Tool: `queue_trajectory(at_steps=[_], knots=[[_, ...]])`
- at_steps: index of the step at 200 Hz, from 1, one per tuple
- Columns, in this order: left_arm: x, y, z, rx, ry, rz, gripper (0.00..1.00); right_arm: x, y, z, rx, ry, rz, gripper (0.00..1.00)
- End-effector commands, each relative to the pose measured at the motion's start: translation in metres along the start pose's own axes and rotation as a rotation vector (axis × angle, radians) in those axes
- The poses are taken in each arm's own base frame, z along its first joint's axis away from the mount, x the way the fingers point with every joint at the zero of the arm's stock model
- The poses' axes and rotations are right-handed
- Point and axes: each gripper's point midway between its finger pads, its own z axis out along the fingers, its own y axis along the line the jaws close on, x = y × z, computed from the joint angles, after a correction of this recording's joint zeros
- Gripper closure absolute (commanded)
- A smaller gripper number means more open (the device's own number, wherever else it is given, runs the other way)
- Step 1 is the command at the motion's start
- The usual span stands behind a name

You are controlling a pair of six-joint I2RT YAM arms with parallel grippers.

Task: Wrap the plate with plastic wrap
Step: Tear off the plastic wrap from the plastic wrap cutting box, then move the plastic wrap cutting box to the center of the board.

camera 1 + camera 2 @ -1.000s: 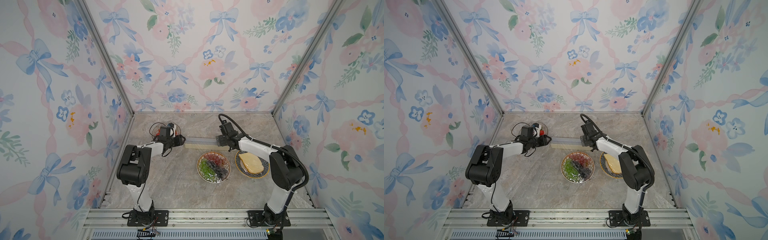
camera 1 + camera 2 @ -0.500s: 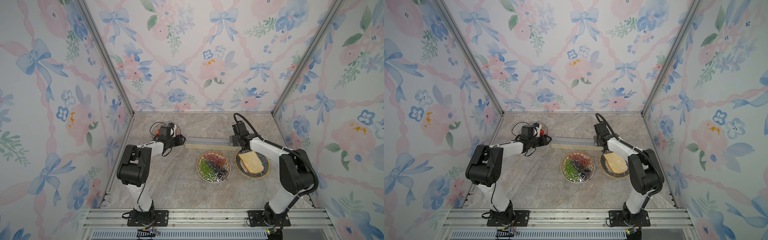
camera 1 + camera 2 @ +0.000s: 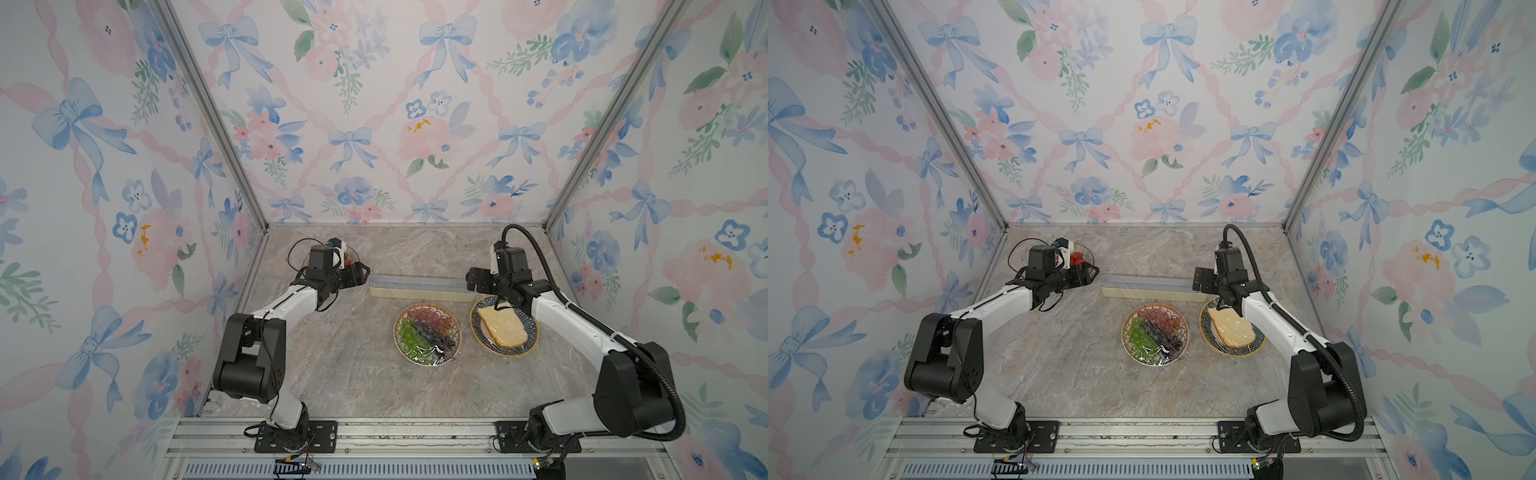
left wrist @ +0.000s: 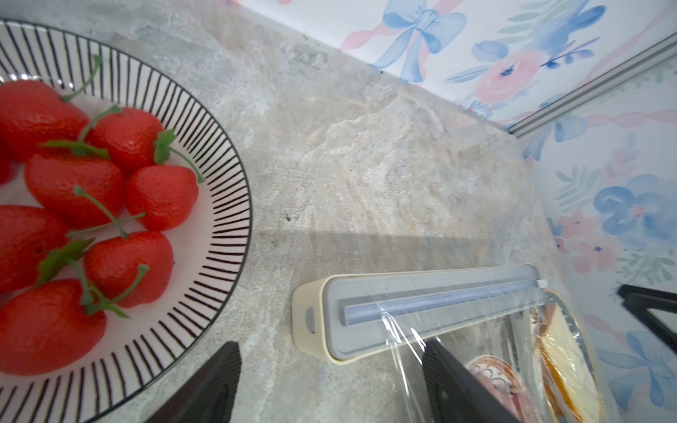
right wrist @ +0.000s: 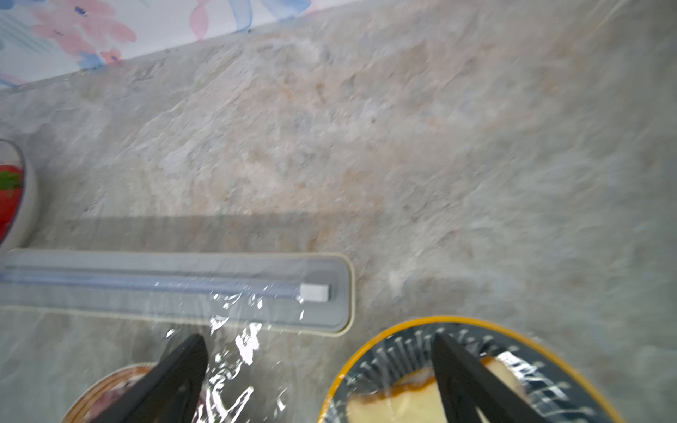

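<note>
The plastic wrap box [image 3: 422,286], long and cream with a grey-blue top, lies across the back of the table. Clear film [image 4: 458,351] runs from its slot toward the front plates and shows crinkled in the right wrist view [image 5: 234,351]. A plate [image 3: 396,332] of grapes lies under glossy film in front of the box. My left gripper [image 3: 365,273] is open at the box's left end, holding nothing [image 4: 329,346]. My right gripper [image 3: 472,282] is open at the box's right end, empty, above the film and a bread plate's rim [image 5: 318,337].
A blue, yellow-rimmed plate [image 3: 533,338] with a slice of bread sits front right of the box, partly under my right arm. A striped plate [image 4: 227,205] of strawberries stands at the back left behind my left wrist. Papered walls close in three sides.
My right gripper has slid right along the box to its right end. My left gripper's jaws have spread wider at the left end.
</note>
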Motion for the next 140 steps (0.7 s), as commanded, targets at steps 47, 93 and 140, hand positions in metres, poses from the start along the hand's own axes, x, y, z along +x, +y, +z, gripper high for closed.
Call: queue_trajectory(at_steps=[47,93,140], knots=[[0.065,-0.042,0.027,0.237,0.14,-0.125,0.19,0.048,0.05,0.03,-0.235,0.185,0.178,0.03],[0.051,-0.044,0.058,0.267,0.139,-0.129,0.19,0.03,0.045,0.062,-0.192,0.17,0.17,0.03],[0.023,-0.019,0.082,0.204,0.086,-0.131,0.21,0.003,0.026,0.082,-0.144,0.129,0.171,0.03]])
